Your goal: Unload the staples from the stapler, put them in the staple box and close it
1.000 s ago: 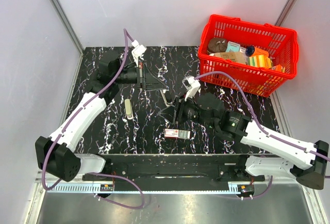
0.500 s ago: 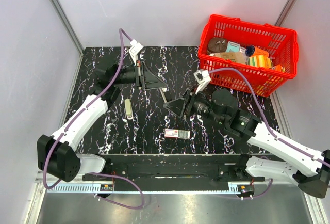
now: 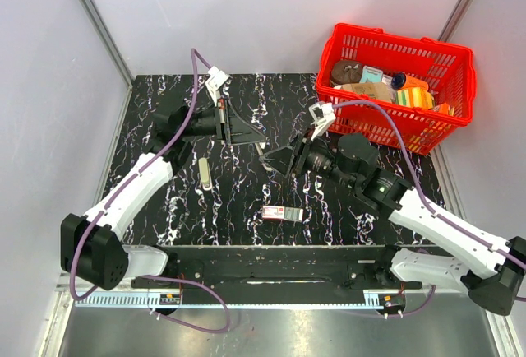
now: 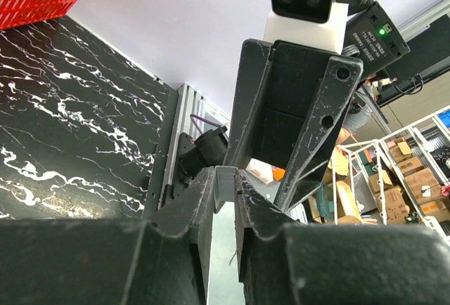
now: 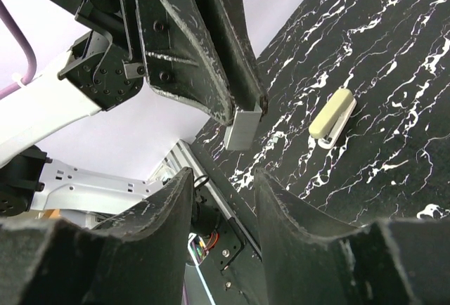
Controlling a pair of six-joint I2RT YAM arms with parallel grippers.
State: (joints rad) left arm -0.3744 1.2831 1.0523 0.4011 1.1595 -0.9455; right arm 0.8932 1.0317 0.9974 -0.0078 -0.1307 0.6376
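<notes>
A pale silver, U-section metal strip, taken to be the staples [image 5: 242,126], is pinched at the tips of the left gripper [image 3: 260,143]. Its fingers are closed almost fully on the strip, so that only one end is seen protruding. The strip is held raised above the middle of the black marbled table [image 3: 345,209], apparently so that it is presented end-on to the other arm. The right gripper [image 3: 266,159] is set just beside it on the right and pointed at it, with its fingers partly open and nothing held between them. In the right wrist view the strip is seen beyond the gap rather than inside it, so no contact is made. The stapler itself cannot be made out, and whether a dark body is hidden between the dark left fingers cannot be told. A cream oblong object [image 3: 205,171] is seen lying further left and a small red-and-white box [image 3: 282,213] nearer the arm bases, both apart from the grippers. A red basket [image 3: 386,131] of goods is stood at the far right. A hand-over or pull-out is judged to be in preparation, and a skewed closure on so narrow a strip could break it apart.
</notes>
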